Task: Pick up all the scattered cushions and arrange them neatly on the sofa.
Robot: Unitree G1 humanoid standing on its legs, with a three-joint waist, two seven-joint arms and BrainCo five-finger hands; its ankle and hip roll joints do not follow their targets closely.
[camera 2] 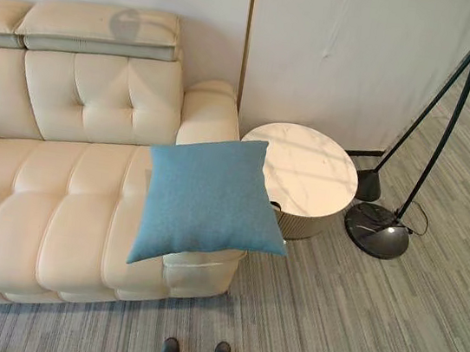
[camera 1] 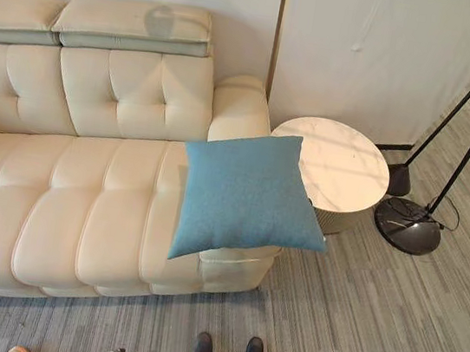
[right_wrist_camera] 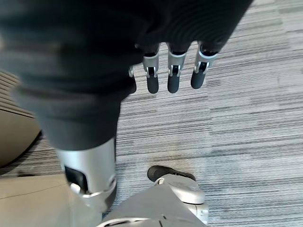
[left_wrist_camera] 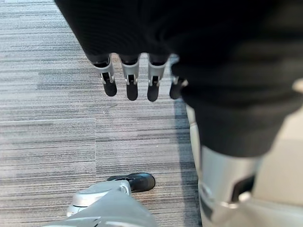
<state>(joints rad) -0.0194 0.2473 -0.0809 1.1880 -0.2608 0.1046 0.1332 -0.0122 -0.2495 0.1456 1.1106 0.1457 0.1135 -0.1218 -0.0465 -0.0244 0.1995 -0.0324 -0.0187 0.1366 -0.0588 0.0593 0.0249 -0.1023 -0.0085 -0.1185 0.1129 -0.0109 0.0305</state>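
Above carpet (left_wrist_camera: 57, 142), relaxed empty left hand (left_wrist_camera: 130, 78)

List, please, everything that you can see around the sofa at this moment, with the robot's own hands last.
sofa: one, cream, tufted, against the wall.
cushion: one, blue, lying on the sofa's right armrest end, its corner overhanging towards the side table.
side table: one, round, pale marble top, beside the sofa's right armrest.
floor lamp: one, black, round base on the floor to the right of the side table.
left hand: silver fingers straight, hanging over the floor, holding nothing.
right hand: silver fingers straight, hanging over the floor, holding nothing.
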